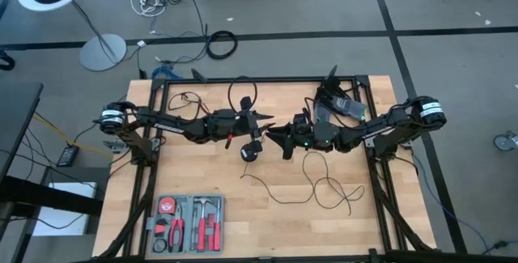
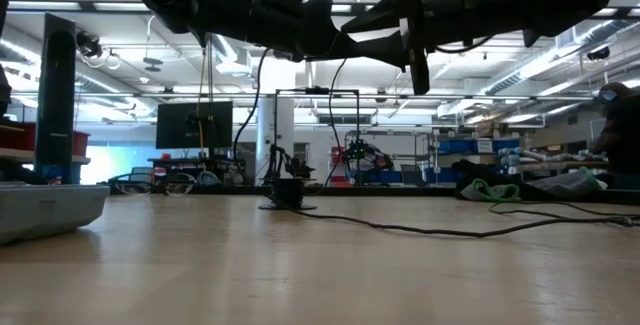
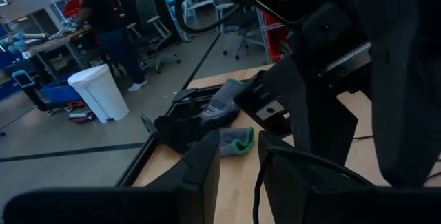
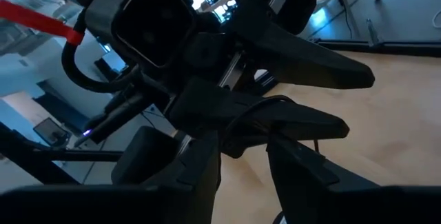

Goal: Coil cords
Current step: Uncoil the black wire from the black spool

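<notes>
The thin black cord passes between the fingers of my left gripper (image 1: 265, 122). From there it drops to its round puck (image 1: 252, 151), which sits on the table (image 2: 290, 195). The cord's slack tail (image 1: 324, 188) curls over the wood toward the near right. My left gripper is held above the table's middle, pointing level to the right, and is part open. My right gripper (image 1: 279, 140) faces it from the right, fingertips almost meeting it. Its fingers (image 4: 200, 165) are apart, and I see nothing between them. My left gripper has strands of the cord (image 3: 260, 182) between its two fingers, coming at them level from the table's left. In the right wrist view the strands (image 4: 265, 105) pass between these fingers. How many strands, I cannot tell. The cord hangs slack below to the puck on the table.
A grey tray of red-handled tools (image 1: 188, 222) stands at the near left, its wall showing in the low view (image 2: 50, 210). A grey-green glove and dark gear (image 1: 340, 103) lie at the far right corner. Black frame rails (image 1: 154, 174) run along the table's sides.
</notes>
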`<move>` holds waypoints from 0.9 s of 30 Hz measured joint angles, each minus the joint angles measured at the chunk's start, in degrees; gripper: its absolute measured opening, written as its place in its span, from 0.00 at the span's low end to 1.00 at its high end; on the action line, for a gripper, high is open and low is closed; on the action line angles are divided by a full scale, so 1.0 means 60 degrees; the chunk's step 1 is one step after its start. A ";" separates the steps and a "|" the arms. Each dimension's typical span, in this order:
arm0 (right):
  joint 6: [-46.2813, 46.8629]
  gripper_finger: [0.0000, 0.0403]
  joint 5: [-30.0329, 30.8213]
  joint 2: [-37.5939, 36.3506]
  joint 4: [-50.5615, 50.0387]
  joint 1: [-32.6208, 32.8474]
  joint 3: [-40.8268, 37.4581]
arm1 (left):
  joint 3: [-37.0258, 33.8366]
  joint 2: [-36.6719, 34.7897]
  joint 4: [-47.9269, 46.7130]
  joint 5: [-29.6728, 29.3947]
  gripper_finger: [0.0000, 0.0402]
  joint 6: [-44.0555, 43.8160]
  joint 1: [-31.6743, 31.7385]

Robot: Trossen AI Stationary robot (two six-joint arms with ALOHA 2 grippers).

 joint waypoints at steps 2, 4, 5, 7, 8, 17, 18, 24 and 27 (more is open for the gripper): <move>0.0181 0.32 -0.0049 0.0000 0.0005 -0.0013 0.0000 | 0.0000 0.0000 0.0001 0.0006 0.26 0.0000 0.0000; 0.0212 0.31 -0.0147 0.0000 0.0001 -0.0033 0.0000 | 0.0000 0.0000 0.0003 0.0013 0.26 -0.0002 -0.0004; 0.0226 0.31 -0.0149 0.0000 0.0001 -0.0034 0.0000 | 0.0000 0.0000 0.0004 0.0026 0.26 -0.0003 -0.0004; 0.0406 0.30 -0.0163 0.0000 -0.0068 -0.0047 0.0026 | 0.0000 -0.0003 0.0000 0.0040 0.26 -0.0004 -0.0004; 0.0457 0.30 -0.0242 0.0000 -0.0224 -0.0064 0.0104 | 0.0000 0.0000 -0.0004 0.0037 0.26 -0.0004 -0.0004; 0.0541 0.30 -0.0490 0.1082 -0.0969 -0.0297 0.1091 | -0.0051 -0.0015 -0.0332 -0.0021 0.26 0.0051 0.0014; 0.0517 0.29 -0.0489 0.1185 -0.0949 -0.0342 0.1116 | -0.0065 -0.0015 -0.0441 -0.0081 0.26 0.0057 0.0017; -0.0250 0.05 -0.0550 0.1249 -0.0802 -0.0234 0.1104 | -0.0053 -0.0010 -0.0637 -0.0194 0.26 -0.0018 0.0004; -0.0442 0.02 -0.0419 0.1239 -0.0833 -0.0023 0.1104 | -0.0087 -0.0007 -0.0601 -0.0254 0.26 -0.0040 -0.0004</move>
